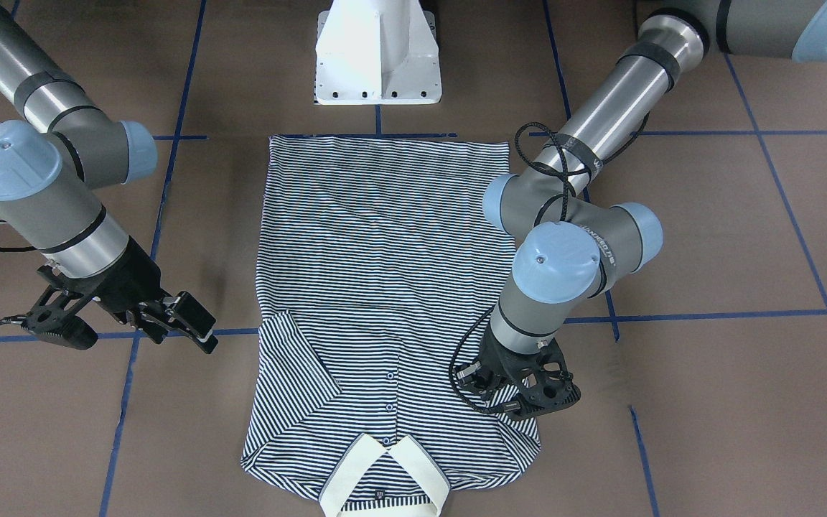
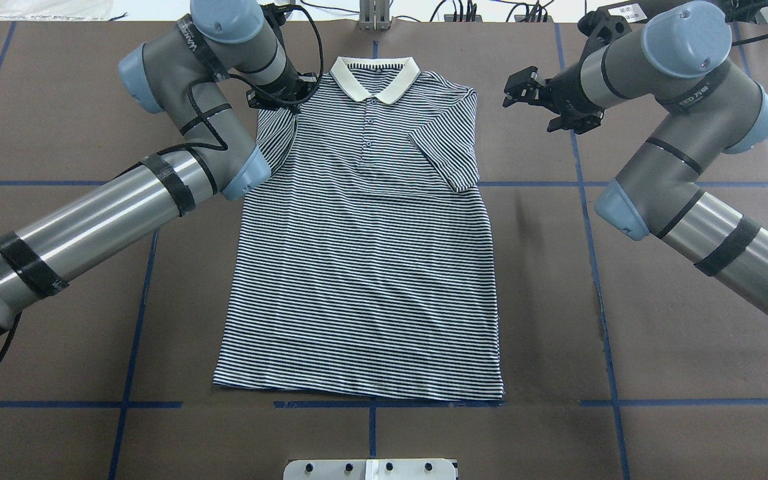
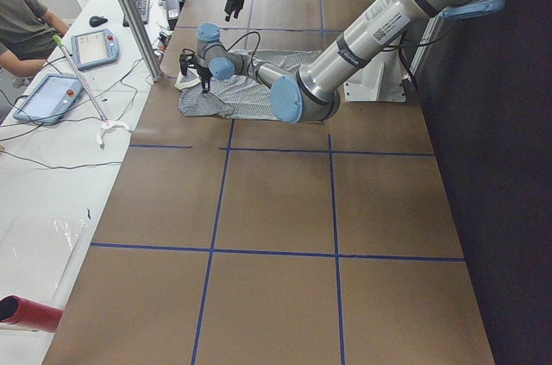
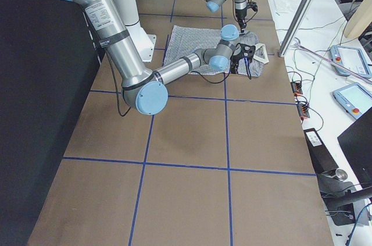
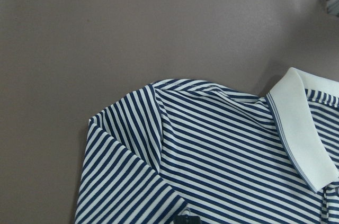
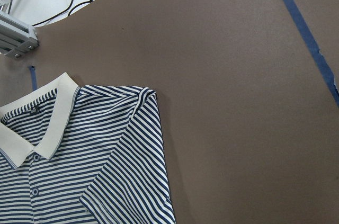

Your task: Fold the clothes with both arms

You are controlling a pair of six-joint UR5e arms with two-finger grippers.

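Observation:
The striped polo shirt lies flat, face up, on the brown table, cream collar at the far end. One sleeve is folded inward over the chest, also in the front view. My right gripper hangs open over bare table beside that shoulder. My left gripper points down onto the other shoulder and sleeve. Its fingers are shut. The left wrist view shows that shoulder lying flat.
The white pedestal stands at the shirt's hem end. Blue tape lines grid the table. Beyond the collar end, a metal post, a white desk with tablets and a seated person.

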